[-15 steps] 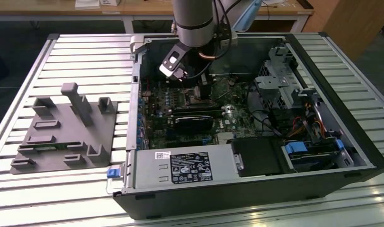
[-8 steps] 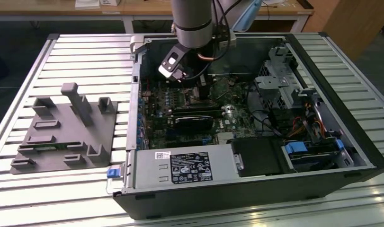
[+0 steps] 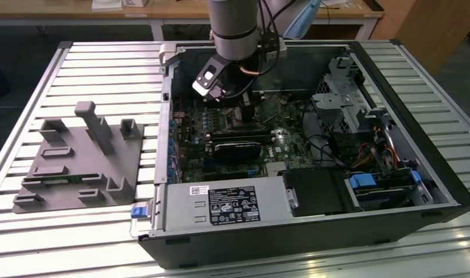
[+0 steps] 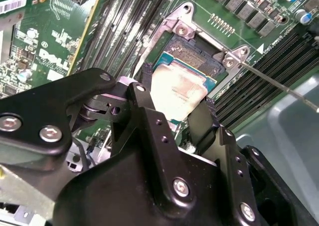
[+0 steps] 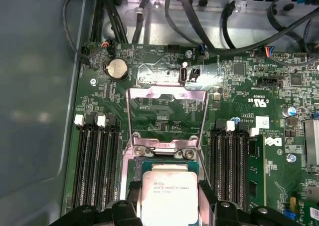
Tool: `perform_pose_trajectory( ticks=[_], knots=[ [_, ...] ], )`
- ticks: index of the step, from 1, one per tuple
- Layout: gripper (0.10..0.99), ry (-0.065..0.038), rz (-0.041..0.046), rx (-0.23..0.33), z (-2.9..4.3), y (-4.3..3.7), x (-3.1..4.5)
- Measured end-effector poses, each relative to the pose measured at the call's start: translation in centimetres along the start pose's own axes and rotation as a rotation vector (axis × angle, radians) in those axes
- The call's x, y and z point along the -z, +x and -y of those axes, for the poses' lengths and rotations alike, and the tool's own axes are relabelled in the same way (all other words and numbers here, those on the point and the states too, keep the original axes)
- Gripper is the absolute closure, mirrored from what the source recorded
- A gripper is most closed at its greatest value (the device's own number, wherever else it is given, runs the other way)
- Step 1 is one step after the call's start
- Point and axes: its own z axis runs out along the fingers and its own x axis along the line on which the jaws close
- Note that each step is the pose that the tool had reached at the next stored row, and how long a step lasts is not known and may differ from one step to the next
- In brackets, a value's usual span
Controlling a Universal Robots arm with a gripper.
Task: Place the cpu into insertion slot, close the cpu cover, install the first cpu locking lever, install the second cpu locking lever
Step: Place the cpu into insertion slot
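Pinching the cpu (image 4: 177, 91) by two opposite edges, the gripper (image 4: 175, 100) has its matte black fingers (image 4: 144, 106) closed onto the chip. That pale brushed-metal square sits right over the insertion slot (image 4: 185, 56); can't tell if it's seated. The thin silvery cpu cover (image 5: 167, 90) frame is flipped open. In the exterior view, the gripper's at 12 o'clock from the long black card (image 3: 236, 147).

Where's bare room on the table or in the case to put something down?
Bare slatted table lies on the far side of the grey fixture and along the case at the exterior view's right. Inside it is crowded: the gripper holds the cpu at the slot, memory slots flank it, and the cover stands open.
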Motion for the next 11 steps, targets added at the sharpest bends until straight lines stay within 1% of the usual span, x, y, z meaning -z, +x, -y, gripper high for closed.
perform_pose_trajectory(
  ticks=[3, 8, 11],
  knots=[
    [0.549, 0.001, -0.0001, 0.000, 0.24, 0.07, -0.26],
    [0.549, 0.010, -0.0002, -0.001, 0.37, 0.08, -0.91],
    [0.549, 0.011, 0.0005, -0.006, 0.39, 0.08, -1.07]
  ],
)
